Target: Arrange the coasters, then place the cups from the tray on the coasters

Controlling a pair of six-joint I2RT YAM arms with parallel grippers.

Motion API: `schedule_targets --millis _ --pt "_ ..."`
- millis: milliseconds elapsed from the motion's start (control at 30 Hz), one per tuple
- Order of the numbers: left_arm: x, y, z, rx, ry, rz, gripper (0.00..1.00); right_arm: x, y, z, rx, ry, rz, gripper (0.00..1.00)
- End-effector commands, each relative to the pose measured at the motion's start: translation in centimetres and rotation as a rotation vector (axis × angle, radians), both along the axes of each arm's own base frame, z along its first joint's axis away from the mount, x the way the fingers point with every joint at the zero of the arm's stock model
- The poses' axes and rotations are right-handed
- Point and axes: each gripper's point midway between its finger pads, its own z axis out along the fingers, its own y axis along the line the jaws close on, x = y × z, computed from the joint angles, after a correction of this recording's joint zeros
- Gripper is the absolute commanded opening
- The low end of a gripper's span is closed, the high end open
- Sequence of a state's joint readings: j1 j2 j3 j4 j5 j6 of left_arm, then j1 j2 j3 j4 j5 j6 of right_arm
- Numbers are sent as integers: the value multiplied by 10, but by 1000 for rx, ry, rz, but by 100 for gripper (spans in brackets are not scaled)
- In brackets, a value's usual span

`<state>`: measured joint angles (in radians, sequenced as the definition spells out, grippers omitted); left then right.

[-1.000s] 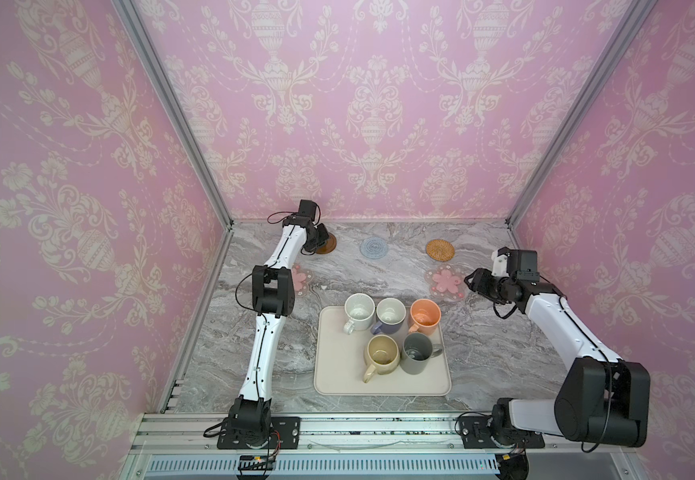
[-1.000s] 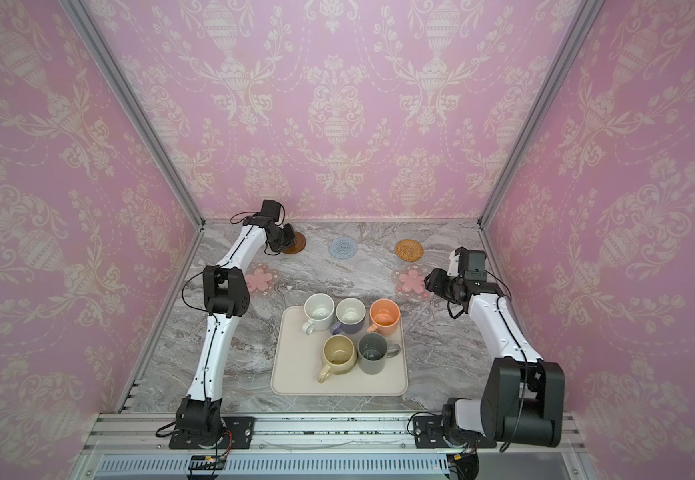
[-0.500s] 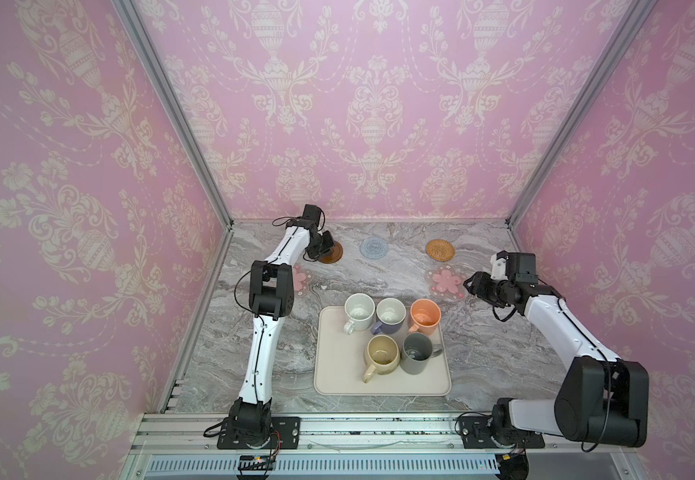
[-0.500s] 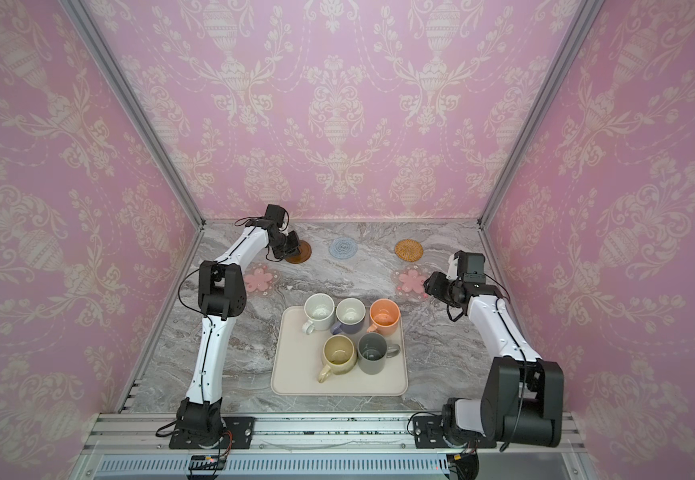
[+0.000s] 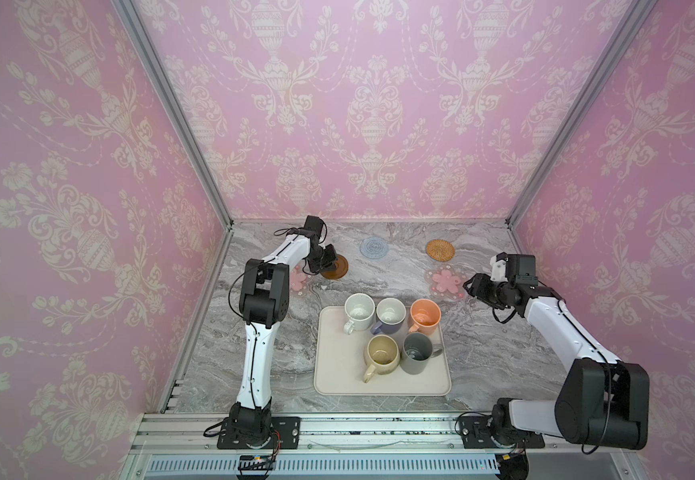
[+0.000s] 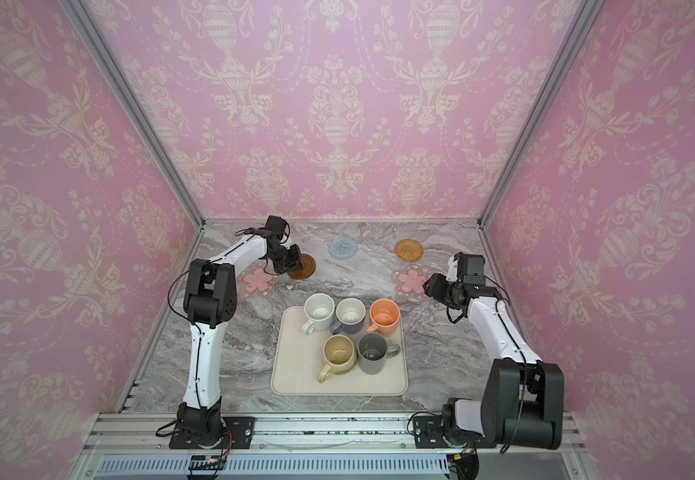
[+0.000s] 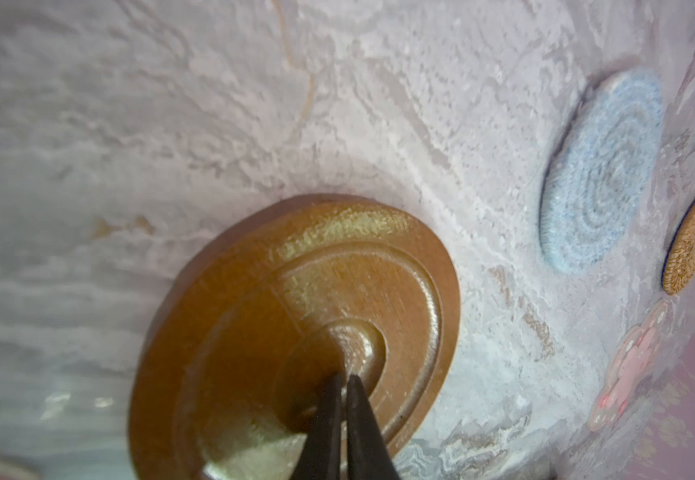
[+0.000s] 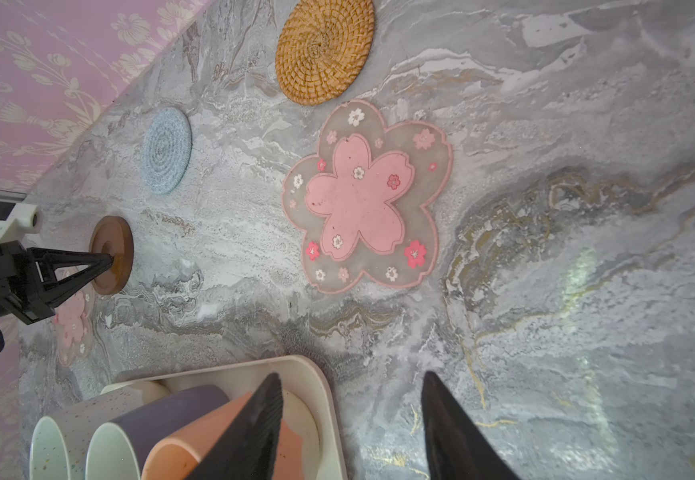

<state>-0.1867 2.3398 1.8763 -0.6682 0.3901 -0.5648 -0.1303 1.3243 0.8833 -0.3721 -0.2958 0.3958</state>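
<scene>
My left hand [image 7: 343, 380] has its fingers pinched together on nothing, tips pressed into the dimple in the middle of the wooden coaster [image 7: 358, 257]. That coaster lies flat on the worktop [image 5: 483, 340] beyond the tray's [image 5: 337, 374] far left corner. I judge that so thin a disc slides more easily under a downward press than it lifts by its edge. My right hand [image 8: 350, 374] hangs with fingers apart and empty off the tray's far right corner, beside the pink flower coaster [image 8: 358, 195], probably waiting clear of the other arm. The blue coaster [image 5: 374, 247] and woven coaster [image 5: 440, 249] lie well beyond the tray's far edge, and the second flower coaster [image 6: 256, 281] sits off its far left corner. All five cups [image 5: 390, 311] stand on the tray, since the coasters come first.
</scene>
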Motion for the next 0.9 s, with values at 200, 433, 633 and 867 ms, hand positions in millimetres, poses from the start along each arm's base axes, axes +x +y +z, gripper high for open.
schedule_targets --millis 200,433,633,867 --pt "-57 9 -30 62 131 -42 10 -4 4 6 36 -19 -14 56" --pt "-72 9 -28 66 135 -56 10 -4 3 5 41 -12 -27 56" --pt "-75 9 -28 62 130 -51 9 -4 4 4 49 -8 -28 56" --pt "-73 9 -25 59 119 -46 10 -5 3 0 47 3 -32 56"
